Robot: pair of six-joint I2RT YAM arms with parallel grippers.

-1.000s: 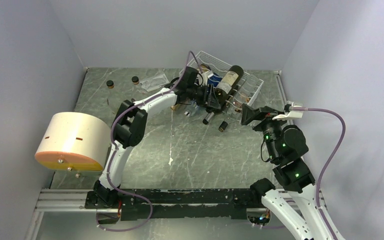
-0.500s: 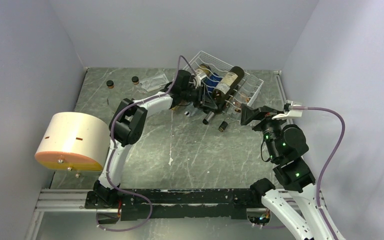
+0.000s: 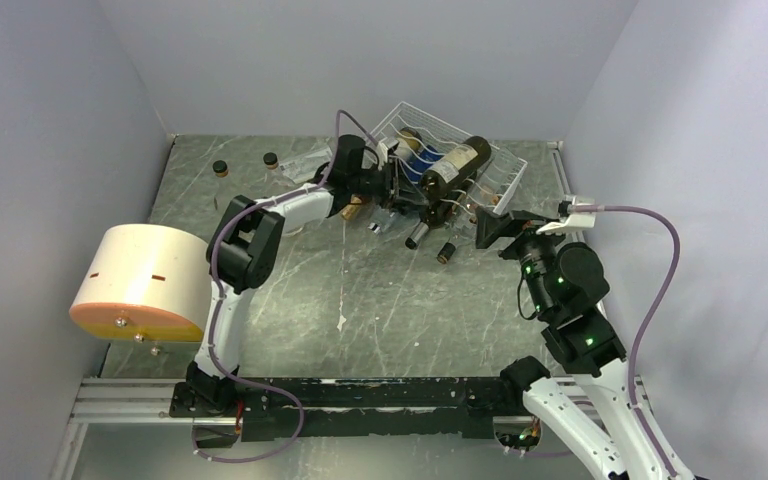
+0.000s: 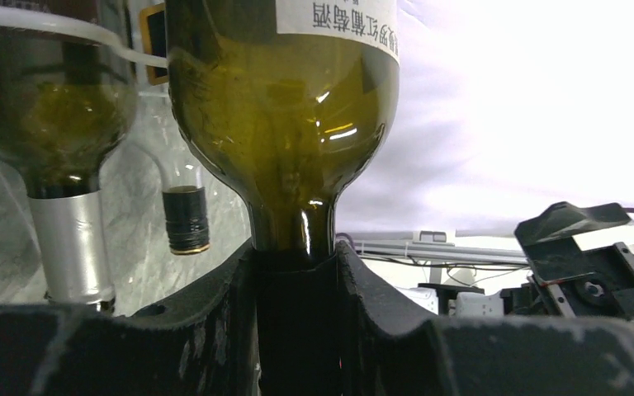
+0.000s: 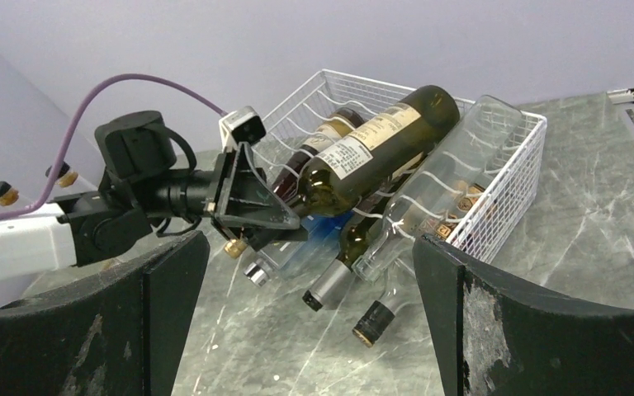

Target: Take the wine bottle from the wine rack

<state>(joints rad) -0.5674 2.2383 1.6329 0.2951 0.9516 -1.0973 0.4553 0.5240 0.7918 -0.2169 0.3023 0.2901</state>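
Green glass held by the neck: left hand (image 4: 293, 276) clamped on the wine bottle (image 4: 285, 124), which lies in the wine rack (image 3: 508, 168).
Fingers (image 4: 223, 330) are closed on the neck just below the shoulder. The body slants up and back over the other bottles in the white wire rack at the back of the worktop (image 3: 360, 290), slightly right of centre. Judged step: lift-out, with the grasp made and the bottle not yet clear. The next move calls for raising it and drawing it along its own axis toward the near left, without dragging the silver-capped neighbour (image 4: 58, 140) or the clear bottle (image 5: 450, 169). The rack sits close to the back wall, and open worktop lies in front and to the left. Right hand (image 3: 490, 227), fingers spread wide and holding nothing, hovers just before the rack's near side, near the jutting necks.
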